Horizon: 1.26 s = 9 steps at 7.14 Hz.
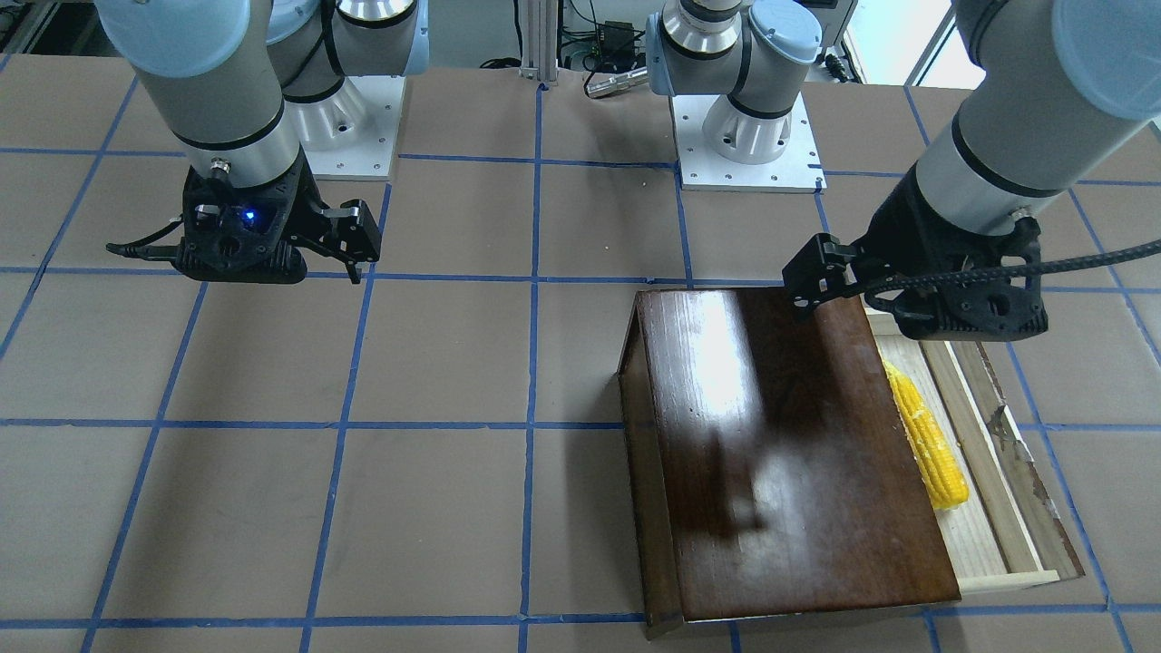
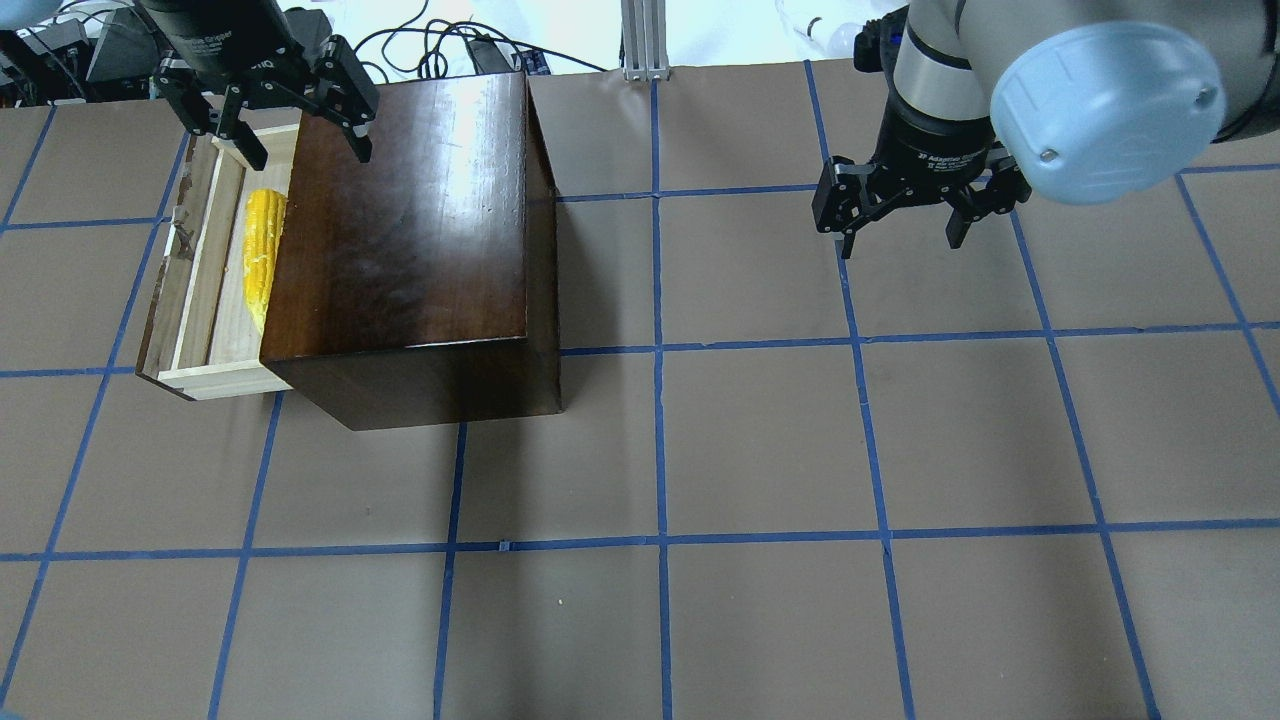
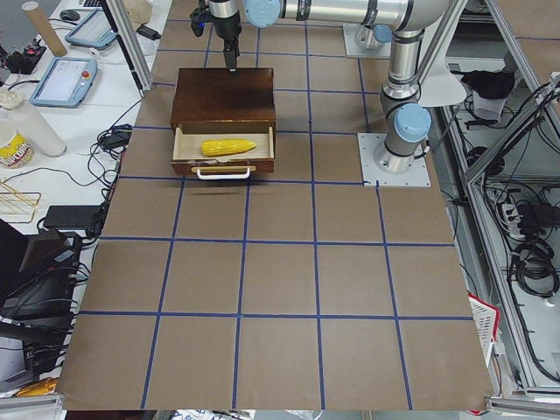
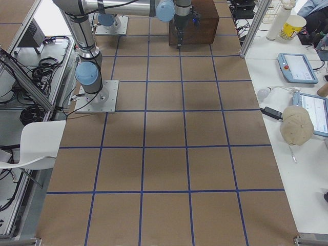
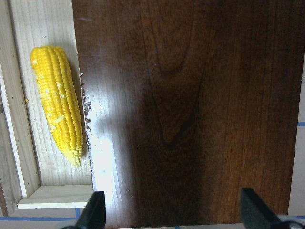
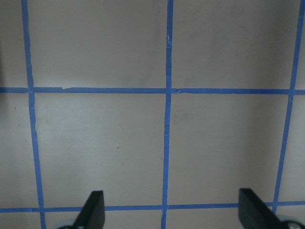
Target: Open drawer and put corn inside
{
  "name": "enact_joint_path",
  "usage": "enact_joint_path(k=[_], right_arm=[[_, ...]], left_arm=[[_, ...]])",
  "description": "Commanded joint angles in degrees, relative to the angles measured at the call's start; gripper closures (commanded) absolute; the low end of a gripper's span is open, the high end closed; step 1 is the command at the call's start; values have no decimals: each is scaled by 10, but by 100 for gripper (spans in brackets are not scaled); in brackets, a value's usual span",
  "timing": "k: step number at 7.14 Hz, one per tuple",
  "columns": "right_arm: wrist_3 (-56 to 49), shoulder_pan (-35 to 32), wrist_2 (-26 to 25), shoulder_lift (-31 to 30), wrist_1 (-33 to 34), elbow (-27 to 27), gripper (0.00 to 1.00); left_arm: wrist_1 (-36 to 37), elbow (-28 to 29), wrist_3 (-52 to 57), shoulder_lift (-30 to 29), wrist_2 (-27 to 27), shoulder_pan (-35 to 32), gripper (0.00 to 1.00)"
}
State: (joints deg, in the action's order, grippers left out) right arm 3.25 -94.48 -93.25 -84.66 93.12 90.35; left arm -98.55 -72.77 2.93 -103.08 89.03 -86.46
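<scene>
The drawer (image 2: 200, 290) stands pulled out of the glossy dark-brown box (image 2: 410, 220) at the table's left. The yellow corn (image 2: 262, 255) lies lengthwise inside it, close to the box. The corn also shows in the left wrist view (image 5: 59, 102) and the front view (image 1: 925, 435). The whitish handle (image 3: 225, 173) is on the drawer's front. My left gripper (image 2: 308, 155) is open and empty, hovering above the far edge of the box. My right gripper (image 2: 900, 242) is open and empty, hovering over bare table well to the right.
The table (image 2: 700, 450) is brown paper with a blue tape grid. The arm bases (image 1: 748, 136) are bolted at the robot's side. Benches beside the table ends carry tablets (image 4: 297, 66), a cup (image 4: 289, 25) and cables.
</scene>
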Motion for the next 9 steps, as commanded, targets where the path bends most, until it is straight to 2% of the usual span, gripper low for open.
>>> enact_joint_path(k=[1,4,9], right_arm=[[0,0,0,-1,0,0,0],[0,0,-1,0,0,0,0],[0,0,-1,0,0,0,0]], left_arm=[[1,-48,1,24,-4,-23,0],[33,-109,-7,52,-2,-29,0],[42,-135,-13,79,-1,-30,0]])
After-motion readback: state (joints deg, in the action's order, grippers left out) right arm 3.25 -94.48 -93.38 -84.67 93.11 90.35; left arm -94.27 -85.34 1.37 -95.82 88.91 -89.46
